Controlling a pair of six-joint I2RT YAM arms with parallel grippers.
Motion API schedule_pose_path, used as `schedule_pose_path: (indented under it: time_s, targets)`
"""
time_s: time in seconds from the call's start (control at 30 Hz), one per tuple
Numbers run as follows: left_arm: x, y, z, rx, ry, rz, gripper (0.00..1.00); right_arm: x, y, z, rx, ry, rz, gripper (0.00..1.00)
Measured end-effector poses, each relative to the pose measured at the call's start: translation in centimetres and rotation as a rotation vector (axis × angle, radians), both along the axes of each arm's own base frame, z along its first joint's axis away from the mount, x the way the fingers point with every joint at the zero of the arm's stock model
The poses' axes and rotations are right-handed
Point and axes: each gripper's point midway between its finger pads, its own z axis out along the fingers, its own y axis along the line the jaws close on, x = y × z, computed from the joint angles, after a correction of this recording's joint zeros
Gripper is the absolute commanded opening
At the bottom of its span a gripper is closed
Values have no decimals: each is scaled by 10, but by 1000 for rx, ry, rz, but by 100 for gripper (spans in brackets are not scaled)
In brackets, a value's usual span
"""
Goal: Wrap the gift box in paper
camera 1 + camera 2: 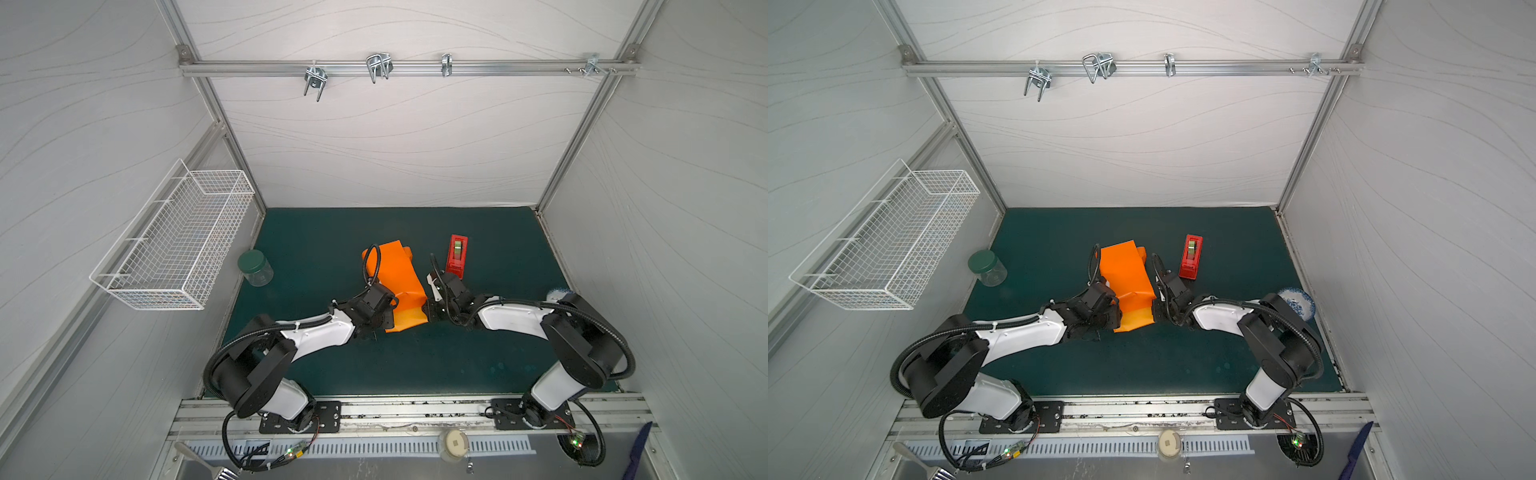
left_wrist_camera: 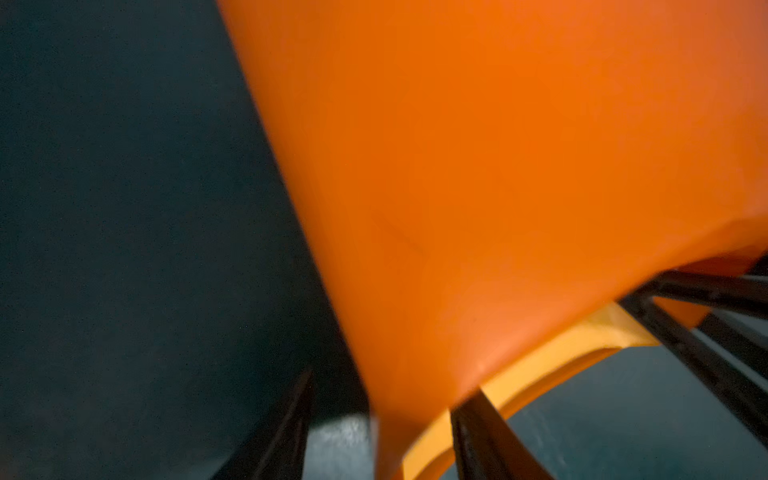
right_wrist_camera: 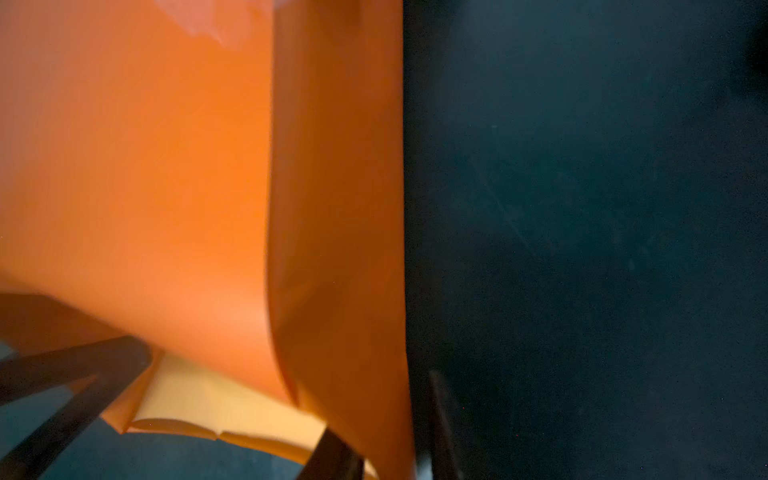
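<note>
A red tape dispenser (image 1: 457, 255) sits right of centre on the dark green mat (image 1: 415, 365). A green-lidded jar (image 1: 254, 268) stands near the mat's left edge, beside a wall-mounted white wire basket (image 1: 174, 241). Metal hooks (image 1: 378, 66) hang from the rear rail (image 1: 519, 66).

Dark teal rectangular mat (image 1: 415, 365), covering the tabletop. Lying on it:
- Centre: bright orange folded paper sheet (image 1: 399, 274), creased.
- Near the sheet, at its 2 o'clock: narrow red plastic tape dispenser (image 1: 457, 255).
- 9 o'clock edge: clear jar with dark green lid (image 1: 255, 268).
- 3 o'clock edge: blue-and-white patterned plate (image 1: 1298, 301), partly hidden.
</note>
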Motion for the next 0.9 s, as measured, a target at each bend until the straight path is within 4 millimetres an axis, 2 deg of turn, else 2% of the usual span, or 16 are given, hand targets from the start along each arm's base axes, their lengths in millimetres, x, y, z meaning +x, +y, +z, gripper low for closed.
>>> schedule_pose_path:
  time_s: [0.1,0.27,0.37,0.5,0.63,0.73,0.8,0.83,0.9]
  targets:
    - [-3,4,27,-31,-53,-7,63,-7,-4,6,14,-1,7,36]
    - [-1,7,66,-52,-120,-19,57,-11,-7,18,51,6,17,37]
    - [8,-3,89,-63,-141,-54,56,-9,-11,24,83,12,11,37]
    - [30,-30,119,-59,-176,-147,58,-6,-17,24,127,55,-13,40]
    - [45,-42,132,30,-235,-266,61,-5,-25,23,180,111,-37,41]
    - [47,-39,129,148,-279,-391,71,-5,-31,22,203,135,-49,42]
    - [48,-35,128,233,-317,-476,92,-5,-33,23,216,143,-53,42]
    - [49,-33,128,258,-329,-499,99,-4,-33,24,220,144,-53,42]
    - [53,-26,128,318,-358,-558,99,-4,-34,25,232,149,-52,42]
